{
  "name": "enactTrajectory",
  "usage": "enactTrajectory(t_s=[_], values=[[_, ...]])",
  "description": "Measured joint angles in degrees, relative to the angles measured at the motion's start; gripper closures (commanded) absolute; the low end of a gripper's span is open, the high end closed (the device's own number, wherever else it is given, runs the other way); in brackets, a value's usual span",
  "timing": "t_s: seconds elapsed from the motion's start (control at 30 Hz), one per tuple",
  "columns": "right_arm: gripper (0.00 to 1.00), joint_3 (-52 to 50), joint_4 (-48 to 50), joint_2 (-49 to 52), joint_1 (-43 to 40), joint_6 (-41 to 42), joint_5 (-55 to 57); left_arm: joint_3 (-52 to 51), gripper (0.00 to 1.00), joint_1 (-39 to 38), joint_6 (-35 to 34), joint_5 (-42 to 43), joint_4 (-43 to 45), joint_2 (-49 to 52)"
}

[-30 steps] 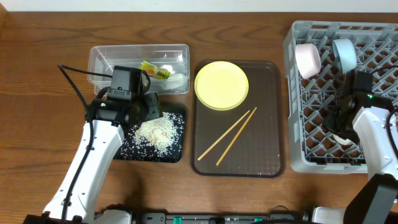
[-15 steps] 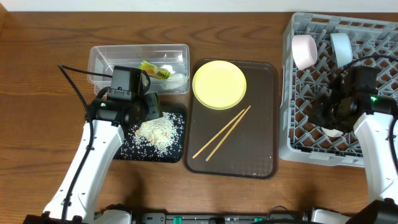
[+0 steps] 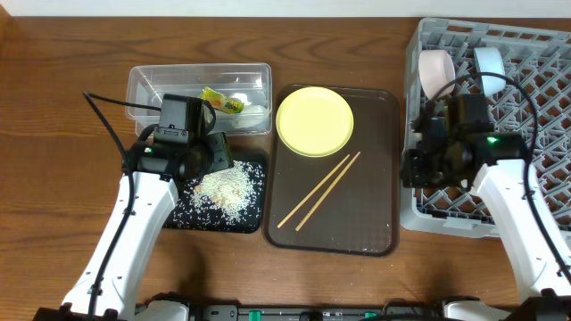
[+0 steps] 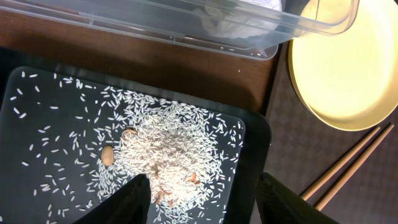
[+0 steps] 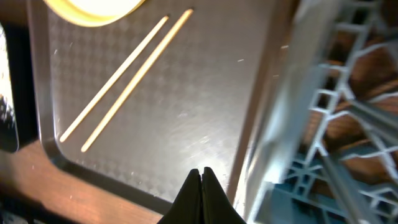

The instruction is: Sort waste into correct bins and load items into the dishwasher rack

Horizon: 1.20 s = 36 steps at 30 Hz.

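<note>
Wooden desk (image 3: 53, 107), mid-sort: the right pincer (image 5: 201, 174), fingers pressed together and empty, hangs over the left edge of the dishwasher rack beside the brown serving tray (image 3: 375, 223). The plate (image 3: 314, 122) and chopsticks (image 3: 321, 190) lie on that tray, apparently next for loading, which calls for opening first. The left pincer (image 4: 205, 193), partly open and empty, hovers over rice (image 3: 223, 189) on the black tray (image 3: 254, 218).
</note>
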Motion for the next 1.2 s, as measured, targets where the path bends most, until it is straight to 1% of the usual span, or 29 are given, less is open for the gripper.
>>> enactTrajectory(t_s=[0.2,0.47,0.57,0.83,0.97,1.2], values=[[0.99,-1.1,-1.6,1.0,1.9,1.1,1.1,0.0,0.43,0.0,0.0,0.0,0.0,0.0],[0.99,-6.2,-1.9,1.6,1.9,8.3,7.8,0.0,0.43,0.0,0.0,0.0,0.0,0.0],[0.99,-6.6,-2.3,1.6,2.6,11.7,9.8,0.0,0.43,0.0,0.0,0.0,0.0,0.0],[0.99,-6.8,-2.2,1.6,2.8,19.5,20.9,0.0,0.43,0.0,0.0,0.0,0.0,0.0],[0.99,-7.0,-0.7,1.6,2.8,20.2,23.1,0.0,0.43,0.0,0.0,0.0,0.0,0.0],[0.99,-7.0,0.2,1.6,2.8,19.8,23.5,0.0,0.43,0.0,0.0,0.0,0.0,0.0]])
